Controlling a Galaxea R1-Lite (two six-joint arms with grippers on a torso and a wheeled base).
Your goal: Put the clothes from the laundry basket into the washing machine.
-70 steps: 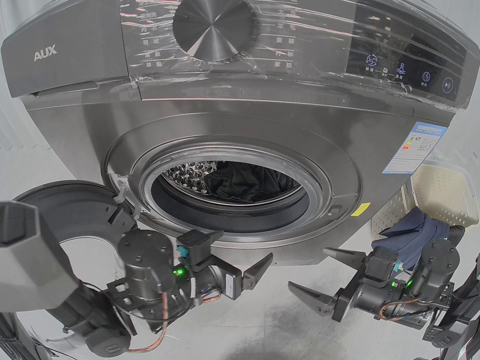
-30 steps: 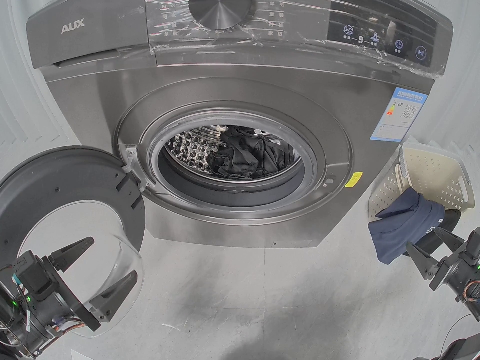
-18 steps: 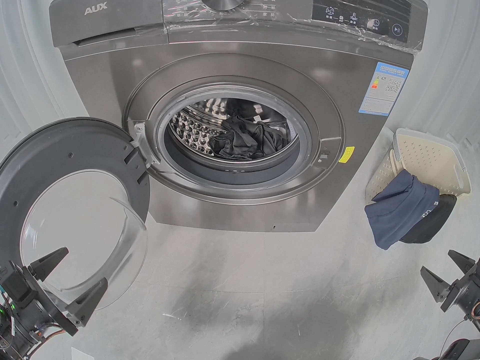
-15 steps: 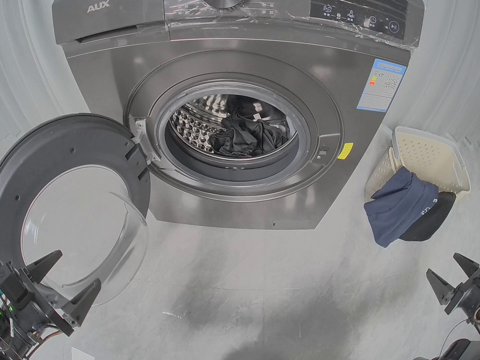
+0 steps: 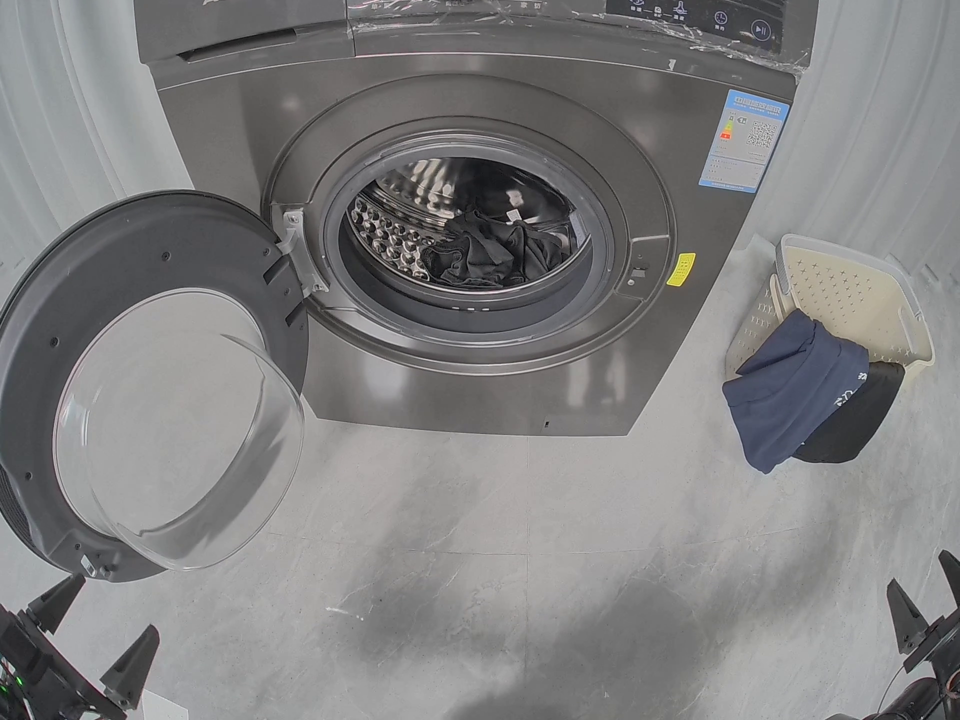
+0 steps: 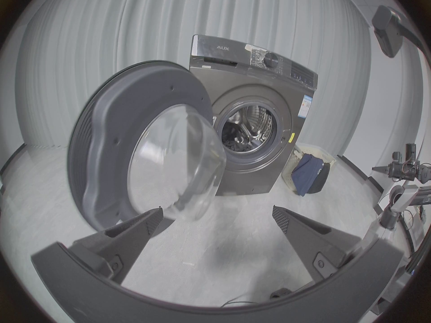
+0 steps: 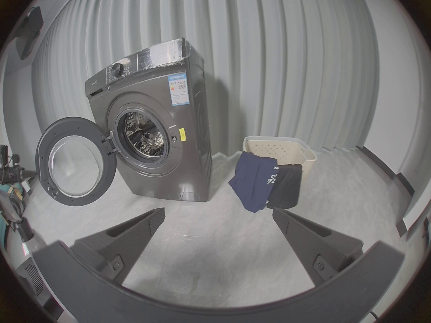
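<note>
The grey washing machine [image 5: 700, 252] stands with its round door [image 5: 150, 242] swung wide to the left. A black garment [image 5: 490, 247] lies inside the drum. To the machine's right a cream laundry basket [image 5: 860, 287] sits on the floor, with a navy garment [image 5: 795, 387] and a black garment [image 5: 850, 417] draped over its front rim. My left gripper [image 5: 100, 617] is open and empty, low at the left, below the door. My right gripper [image 5: 922, 582] is open and empty, low at the right, well short of the basket [image 7: 280, 149]. Both wrist views show spread fingers [image 6: 134, 229] [image 7: 310, 238] with nothing between them.
Bare grey floor [image 5: 520, 552] stretches between me and the machine. The open door [image 6: 143, 144] juts out on the left side. A pale curtain wall [image 7: 278, 59] runs behind the machine and basket.
The head view has pulled back from the machine, so it and the basket look smaller. Both grippers, open throughout, now sit at the lower corners. The clothes have not moved.
</note>
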